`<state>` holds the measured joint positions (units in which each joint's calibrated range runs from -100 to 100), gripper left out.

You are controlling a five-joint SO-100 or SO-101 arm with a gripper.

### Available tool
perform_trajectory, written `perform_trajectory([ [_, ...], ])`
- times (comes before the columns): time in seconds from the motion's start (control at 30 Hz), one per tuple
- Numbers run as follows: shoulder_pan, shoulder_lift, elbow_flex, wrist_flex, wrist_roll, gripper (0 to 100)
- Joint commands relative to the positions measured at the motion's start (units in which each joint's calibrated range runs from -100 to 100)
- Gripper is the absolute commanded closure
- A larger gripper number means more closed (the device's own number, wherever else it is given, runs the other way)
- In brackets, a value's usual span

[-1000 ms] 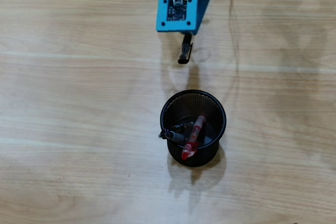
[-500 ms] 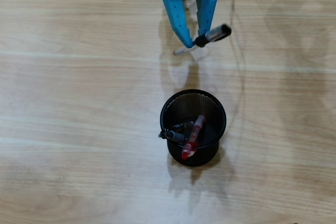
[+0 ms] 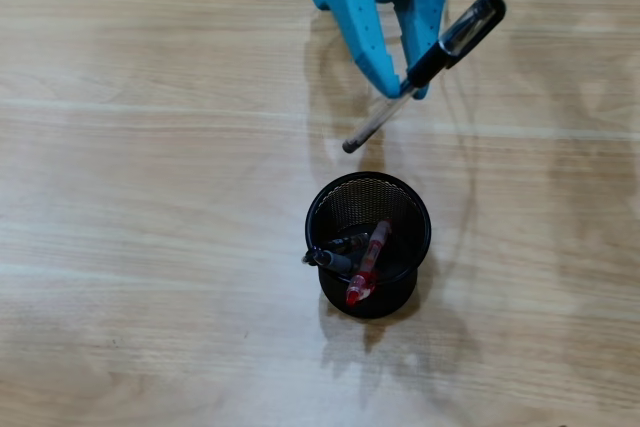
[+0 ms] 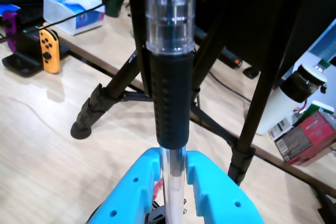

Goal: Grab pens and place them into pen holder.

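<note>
My blue gripper (image 3: 405, 87) is shut on a clear-and-black pen (image 3: 440, 52), lifted above the table at the top of the overhead view. The pen slants from upper right down to its tip (image 3: 350, 145), just above the pen holder. The pen holder (image 3: 420, 209) is a black mesh cup in the middle, with a red-and-clear pen (image 3: 368, 262) and a dark pen (image 3: 335, 252) inside. In the wrist view the clear-and-black pen (image 4: 170, 93) stands straight up between the two blue fingers (image 4: 215, 187) of the gripper (image 4: 172, 174).
Bare wooden table surrounds the holder in the overhead view. The wrist view shows black tripod legs (image 4: 105, 98), a game controller (image 4: 47, 51), a tissue box (image 4: 73, 11), a bottle (image 4: 291, 98) and a red box (image 4: 310, 135) beyond the table.
The gripper has lifted the clear-and-black pen off the table and swung it right and toward the holder, its tip now lower in the overhead view. The pens in the holder have not moved.
</note>
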<state>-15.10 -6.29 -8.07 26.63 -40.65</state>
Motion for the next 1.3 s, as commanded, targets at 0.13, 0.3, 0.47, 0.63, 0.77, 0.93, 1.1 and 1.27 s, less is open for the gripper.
perform_trajectory([
  [0.13,-0.12,-0.12,-2.6,-2.53,3.63,98],
  [0.3,-0.12,0.3,-2.24,-9.36,5.05,98],
  [0.47,-0.22,4.29,-2.24,-15.92,4.47,98],
  [0.63,-0.95,6.58,2.46,-21.66,-0.14,98],
  [0.77,-1.22,6.67,10.25,-26.58,-3.75,98],
  [0.93,-1.22,6.58,20.74,-35.7,-6.68,98],
  [1.1,-0.4,6.58,30.97,-45.81,-7.99,98],
  [1.27,0.7,6.58,35.4,-49.0,-7.99,98],
])
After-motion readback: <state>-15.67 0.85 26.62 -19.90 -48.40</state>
